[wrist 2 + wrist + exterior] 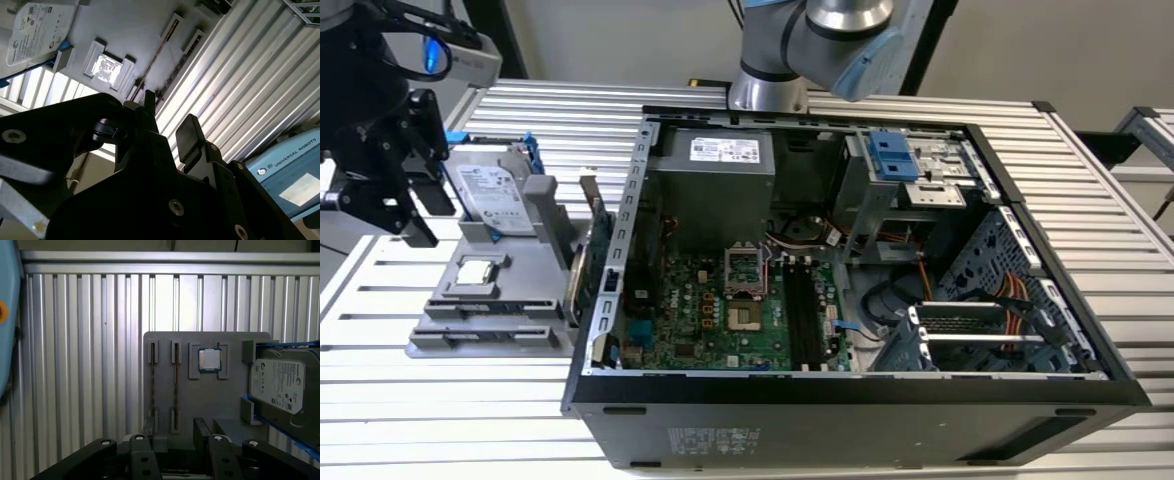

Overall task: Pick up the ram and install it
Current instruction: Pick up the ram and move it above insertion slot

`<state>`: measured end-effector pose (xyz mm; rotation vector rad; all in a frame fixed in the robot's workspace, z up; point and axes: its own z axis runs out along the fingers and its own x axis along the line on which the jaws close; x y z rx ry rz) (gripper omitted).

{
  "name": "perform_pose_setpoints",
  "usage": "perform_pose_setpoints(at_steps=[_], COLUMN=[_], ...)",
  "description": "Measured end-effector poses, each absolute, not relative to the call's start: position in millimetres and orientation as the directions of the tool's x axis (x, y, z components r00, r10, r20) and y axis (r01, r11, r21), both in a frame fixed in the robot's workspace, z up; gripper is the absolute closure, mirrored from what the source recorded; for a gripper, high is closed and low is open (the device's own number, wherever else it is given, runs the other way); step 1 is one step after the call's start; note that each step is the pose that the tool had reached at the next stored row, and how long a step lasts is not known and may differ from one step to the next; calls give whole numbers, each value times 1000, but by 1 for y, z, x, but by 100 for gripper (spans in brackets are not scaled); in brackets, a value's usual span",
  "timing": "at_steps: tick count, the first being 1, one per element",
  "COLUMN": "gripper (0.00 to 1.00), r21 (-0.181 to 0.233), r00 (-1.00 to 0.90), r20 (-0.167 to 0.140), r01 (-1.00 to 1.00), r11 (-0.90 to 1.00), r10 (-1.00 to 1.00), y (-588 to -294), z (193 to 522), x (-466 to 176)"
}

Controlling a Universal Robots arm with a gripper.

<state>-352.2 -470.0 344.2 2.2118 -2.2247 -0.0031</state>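
Observation:
Two ram sticks stand edge-on in slots of a grey holder [210, 400]. In the first wrist view one ram stick [175, 385] lines up with the gap between my fingers, and the other ram stick [153, 385] sits beside it. My gripper [175, 432] is open and holds nothing, hovering apart from the sticks. In the second wrist view the gripper [167, 120] points toward a ram stick [152, 62]. In the exterior view the gripper [424, 215] hangs at the holder's [494, 300] left side. The motherboard's black slots [807, 320] lie inside the open case [627, 300].
On the holder also rest a processor chip [209, 360] and a silver hard drive [280, 385] with blue handle. A green expansion card [587, 265] stands between holder and case. The ribbed metal table [75, 365] carries everything. The arm's base [767, 85] rises behind the case.

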Motion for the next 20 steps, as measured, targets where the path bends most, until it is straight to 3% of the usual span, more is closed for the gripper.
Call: perform_pose_setpoints(at_steps=[20], gripper=[0], r21=[5], r00=[-6], r20=[2], r01=[-1000], r11=[6], r10=[-1000], y=[-470], z=[338], x=[-352])
